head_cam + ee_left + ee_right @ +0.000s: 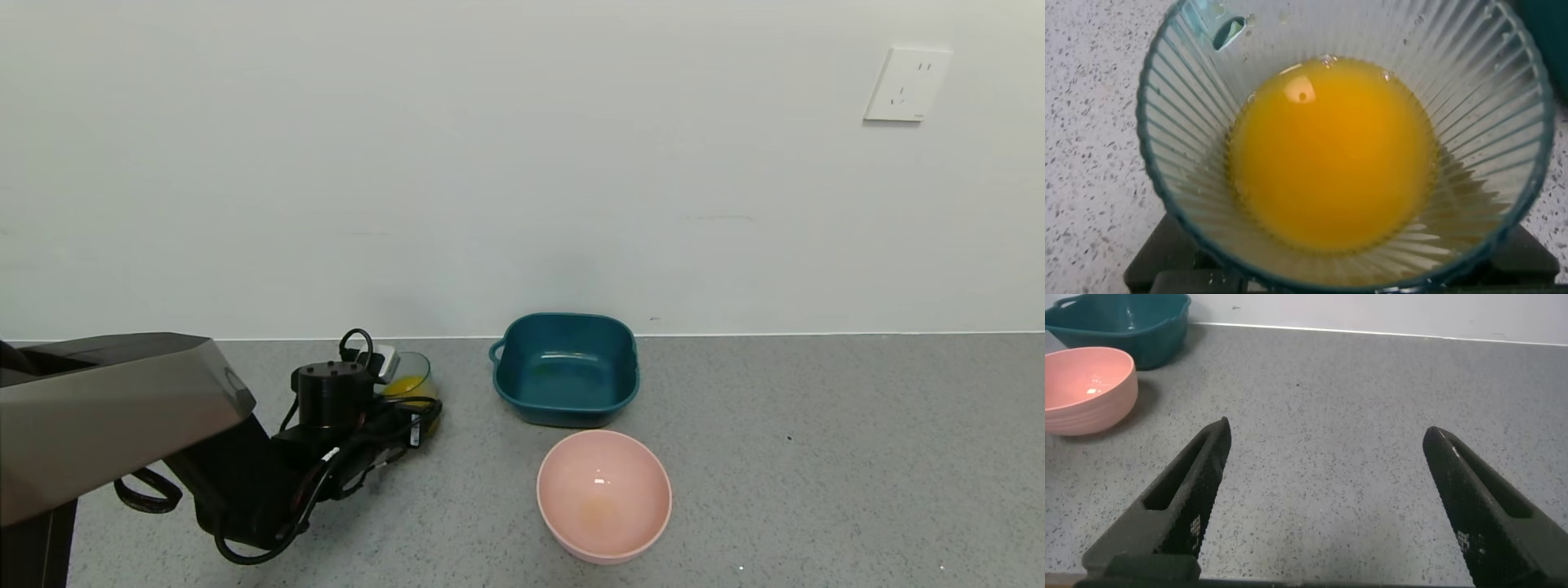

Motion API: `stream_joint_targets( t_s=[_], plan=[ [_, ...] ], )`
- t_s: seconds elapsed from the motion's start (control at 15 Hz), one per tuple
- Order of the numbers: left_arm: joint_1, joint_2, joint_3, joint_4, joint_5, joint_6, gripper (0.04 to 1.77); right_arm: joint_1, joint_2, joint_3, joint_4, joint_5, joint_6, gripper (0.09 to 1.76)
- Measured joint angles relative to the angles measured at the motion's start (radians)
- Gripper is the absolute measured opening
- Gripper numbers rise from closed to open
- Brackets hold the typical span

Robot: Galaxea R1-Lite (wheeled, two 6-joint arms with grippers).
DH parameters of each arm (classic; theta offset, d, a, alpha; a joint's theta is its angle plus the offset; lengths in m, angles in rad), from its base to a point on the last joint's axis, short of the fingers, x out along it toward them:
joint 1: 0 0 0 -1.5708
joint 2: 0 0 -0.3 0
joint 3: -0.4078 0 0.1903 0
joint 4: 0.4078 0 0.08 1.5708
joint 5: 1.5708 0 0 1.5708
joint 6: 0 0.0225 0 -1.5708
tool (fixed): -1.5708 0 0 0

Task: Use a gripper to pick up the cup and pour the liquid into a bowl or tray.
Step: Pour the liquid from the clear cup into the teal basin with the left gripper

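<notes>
Grasping is the step: left gripper [406, 408] jaws look closed around the cup [411, 385] of liquid [1331, 155] on the desk [816, 457]. Next, lift level toward the teal tub [565, 369]. Right gripper [1327, 498] idles, jaws wide and empty.

A plain indoor test space, most likely a lab or an office room set up for robot trials, is being shown rather than a lived-in home or kitchen. A grey speckled countertop [816, 457] is being backed by a bare, off-white wall [490, 163], on which only a white wall socket [907, 84] is being carried. No appliances or furnishings are being displayed around it. Only a few plastic vessels are being laid out on the surface: a teal tub [565, 367] and a pink bowl [604, 494].
</notes>
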Motion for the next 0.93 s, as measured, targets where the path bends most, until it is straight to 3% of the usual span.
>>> stream_joint_targets(
  t_s=[0.2, 0.4, 0.93],
  plan=[
    [0.009, -0.033, -0.023, 0.076, 0.000, 0.003, 1.30, 0.000, 0.000, 0.000, 0.000, 0.000, 0.000, 1.71],
    [0.006, -0.084, -0.085, 0.240, 0.007, 0.006, 1.30, 0.000, 0.000, 0.000, 0.000, 0.000, 0.000, 1.71],
    [-0.044, -0.150, -0.320, 0.508, 0.112, 0.108, 1.30, 0.000, 0.000, 0.000, 0.000, 0.000, 0.000, 1.71]
  ],
)
